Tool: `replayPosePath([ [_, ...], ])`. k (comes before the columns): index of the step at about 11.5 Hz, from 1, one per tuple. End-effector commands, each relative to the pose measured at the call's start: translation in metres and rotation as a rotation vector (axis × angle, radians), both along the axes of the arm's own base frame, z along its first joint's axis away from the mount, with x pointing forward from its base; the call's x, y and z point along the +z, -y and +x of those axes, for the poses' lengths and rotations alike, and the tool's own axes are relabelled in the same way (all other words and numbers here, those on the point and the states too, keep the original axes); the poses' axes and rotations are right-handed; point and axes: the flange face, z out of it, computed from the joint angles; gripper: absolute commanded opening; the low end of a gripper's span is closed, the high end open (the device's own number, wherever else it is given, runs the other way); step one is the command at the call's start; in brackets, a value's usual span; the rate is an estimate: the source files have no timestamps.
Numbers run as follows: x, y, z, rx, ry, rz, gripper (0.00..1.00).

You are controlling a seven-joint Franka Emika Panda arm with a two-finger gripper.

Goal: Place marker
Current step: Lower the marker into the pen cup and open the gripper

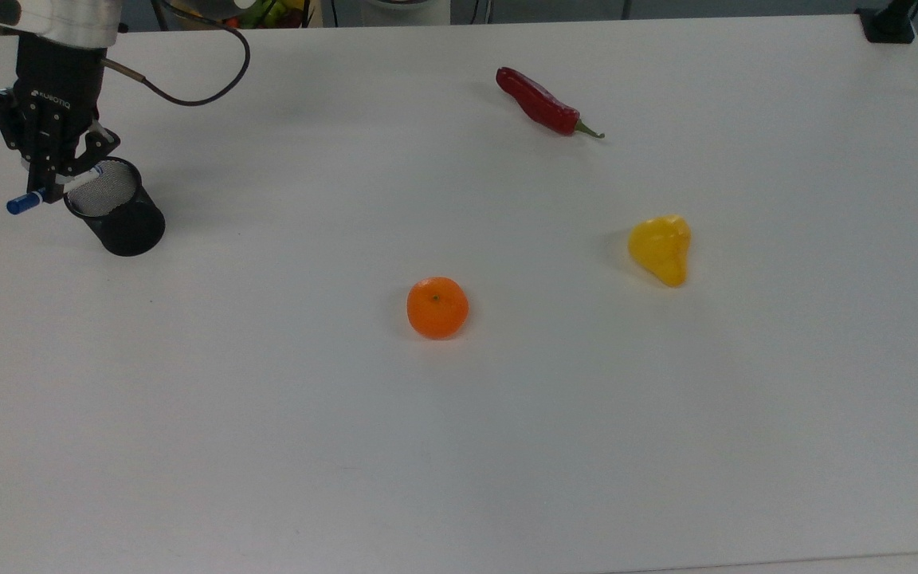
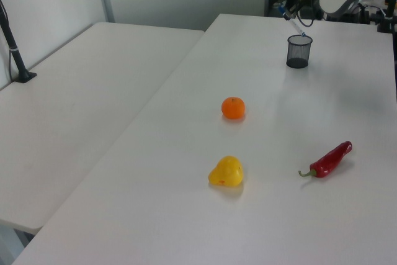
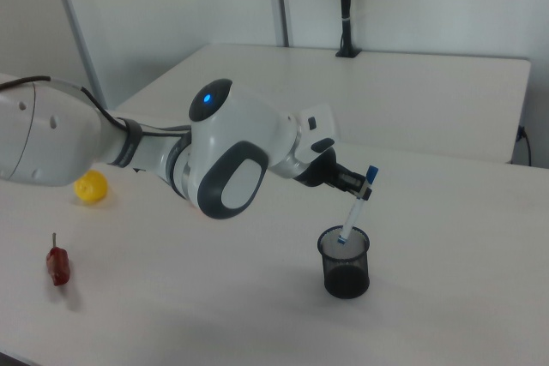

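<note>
As my gripper [image 3: 362,188] clenched the marker [image 3: 355,208] (cap uppermost), its lower tip hung at the mesh cup's [image 3: 345,261] rim; lowering it straight seemed wise, the chilli [image 1: 543,104] lying well apart beyond

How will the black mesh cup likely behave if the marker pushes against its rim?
The cup looks like thin open mesh, so it is probably light and may slide or tip on the smooth table. It stands upright, taller than wide, and seems empty. The marker, tilted in the gripper, has its lower end at the rim.
</note>
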Motion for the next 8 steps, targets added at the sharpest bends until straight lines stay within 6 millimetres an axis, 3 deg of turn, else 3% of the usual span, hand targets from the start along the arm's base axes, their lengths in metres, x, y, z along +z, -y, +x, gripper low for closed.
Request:
replayPosePath([
  [1,-0.019,-0.007,-0.024,0.011,0.090,-0.024,0.00],
  [5,-0.034,-0.012,-0.038,0.016,0.143,-0.038,0.00],
  [8,-0.034,-0.006,-0.041,0.002,0.143,-0.036,0.21],
])
